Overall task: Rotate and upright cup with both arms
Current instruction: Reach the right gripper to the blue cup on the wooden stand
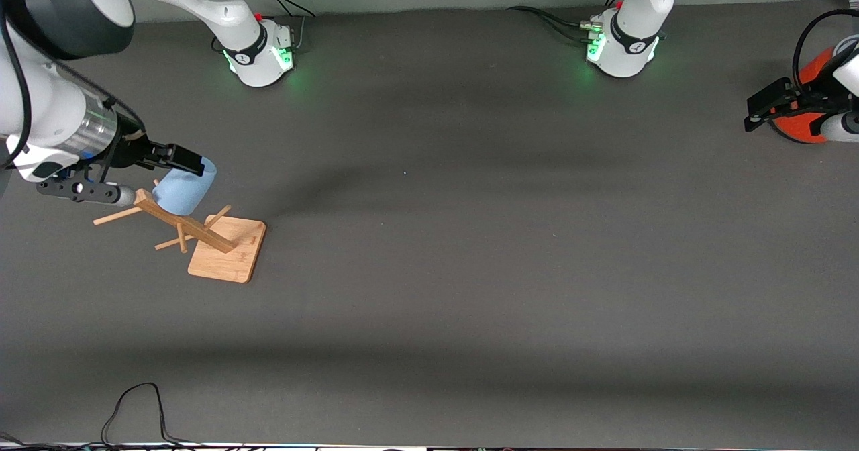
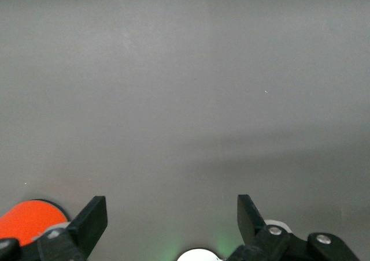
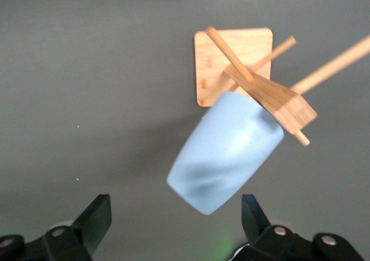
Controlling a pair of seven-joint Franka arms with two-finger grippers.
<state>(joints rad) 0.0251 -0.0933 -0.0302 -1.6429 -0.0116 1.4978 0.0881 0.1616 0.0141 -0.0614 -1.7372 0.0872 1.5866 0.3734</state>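
The light blue cup (image 1: 182, 190) hangs tilted on a peg of the wooden rack (image 1: 228, 255) toward the right arm's end of the table. In the right wrist view the cup (image 3: 225, 157) points its closed end at the camera, its mouth against the rack (image 3: 231, 59). My right gripper (image 1: 191, 162) is beside the cup's upper end. It (image 3: 176, 215) is open, and the cup's closed end lies just ahead of its fingertips, untouched. My left gripper (image 1: 758, 112) waits at the left arm's end of the table, open (image 2: 172, 212) with nothing between its fingers.
A large orange cylinder (image 1: 805, 102) stands below the left gripper and shows as an orange cylinder (image 2: 29, 217) in the left wrist view. The two arm bases (image 1: 262, 48) (image 1: 621, 48) stand along the edge farthest from the camera. A black cable (image 1: 134, 404) loops at the near edge.
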